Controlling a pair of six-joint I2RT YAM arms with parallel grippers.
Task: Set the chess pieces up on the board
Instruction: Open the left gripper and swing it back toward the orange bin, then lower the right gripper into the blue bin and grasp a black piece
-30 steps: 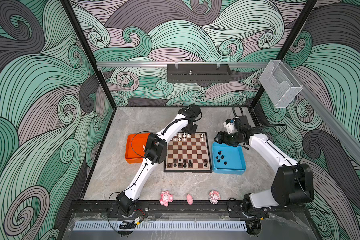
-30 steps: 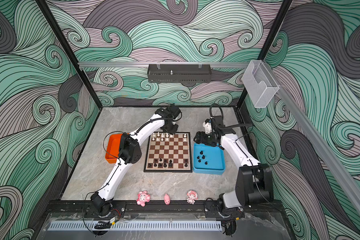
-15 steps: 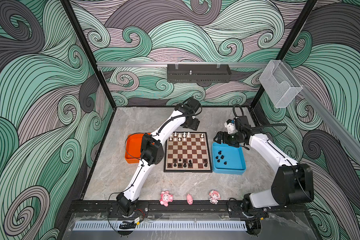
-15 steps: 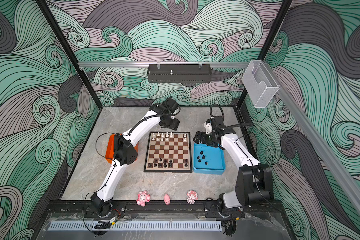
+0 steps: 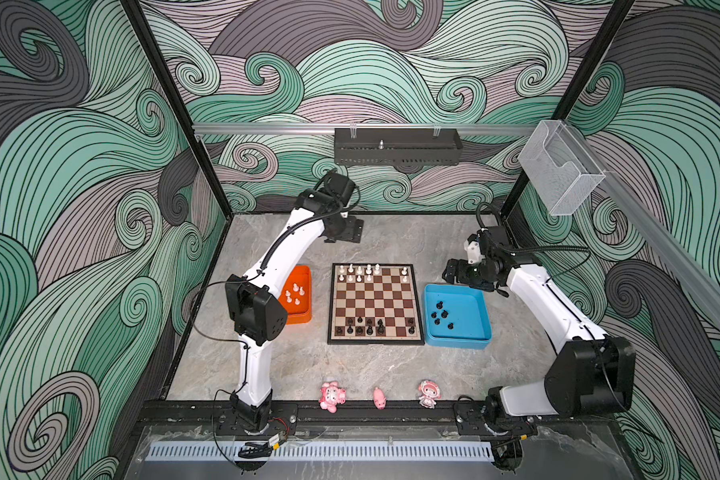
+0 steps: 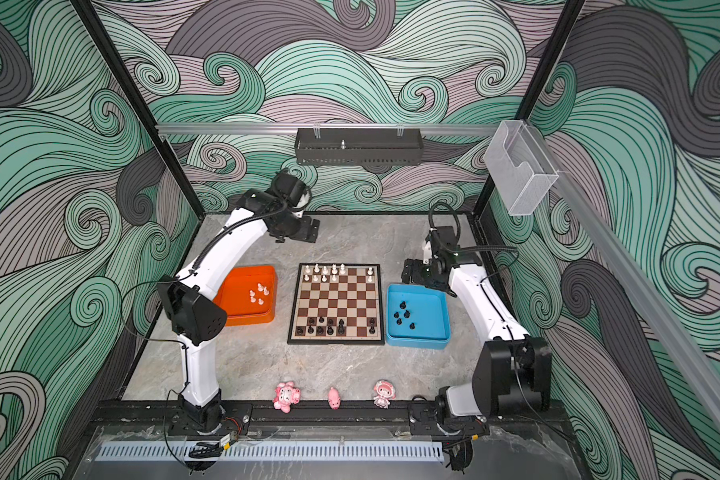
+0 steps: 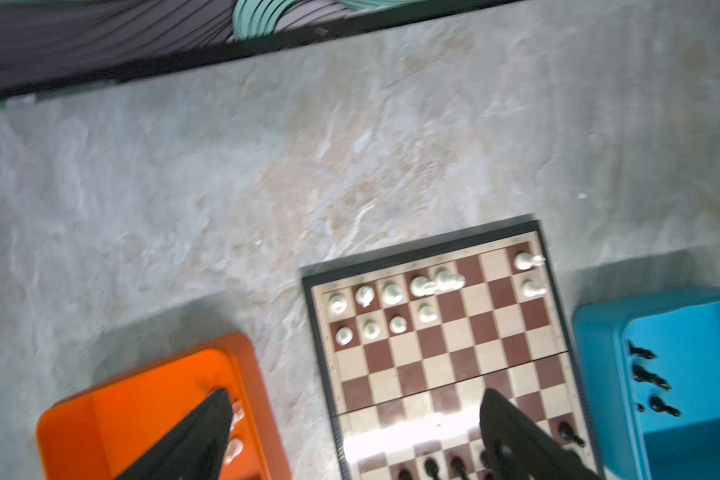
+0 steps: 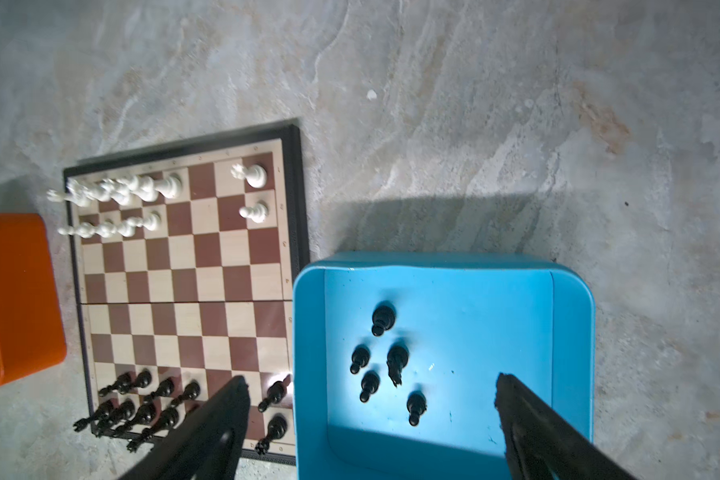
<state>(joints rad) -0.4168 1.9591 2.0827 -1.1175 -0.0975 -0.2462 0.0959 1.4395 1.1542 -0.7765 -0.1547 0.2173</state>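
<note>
The board (image 5: pixel 375 299) (image 6: pixel 335 299) lies mid-table. White chess pieces (image 5: pixel 359 270) (image 7: pixel 391 293) fill part of its far rows and black ones (image 5: pixel 369 330) (image 8: pixel 142 411) part of its near rows. More white pieces (image 5: pixel 295 293) lie in the orange tray (image 5: pixel 304 318), and more black pieces (image 8: pixel 397 357) in the blue tray (image 8: pixel 570 332). My left gripper (image 5: pixel 350 235) (image 7: pixel 355 392) hangs open and empty, high behind the board's far left corner. Open and empty too, my right gripper (image 5: pixel 452 270) (image 8: pixel 371 378) hovers over the blue tray's far edge.
Three pink figurines (image 5: pixel 332 395) (image 5: pixel 379 398) (image 5: pixel 429 392) stand along the front edge. A black rack (image 5: pixel 398 151) hangs on the back wall and a clear box (image 5: pixel 560 170) on the right rail. Bare stone table lies behind the board.
My left gripper has opened and lifted from the board's far rows, moving back and to the left. The right arm has hardly moved.
</note>
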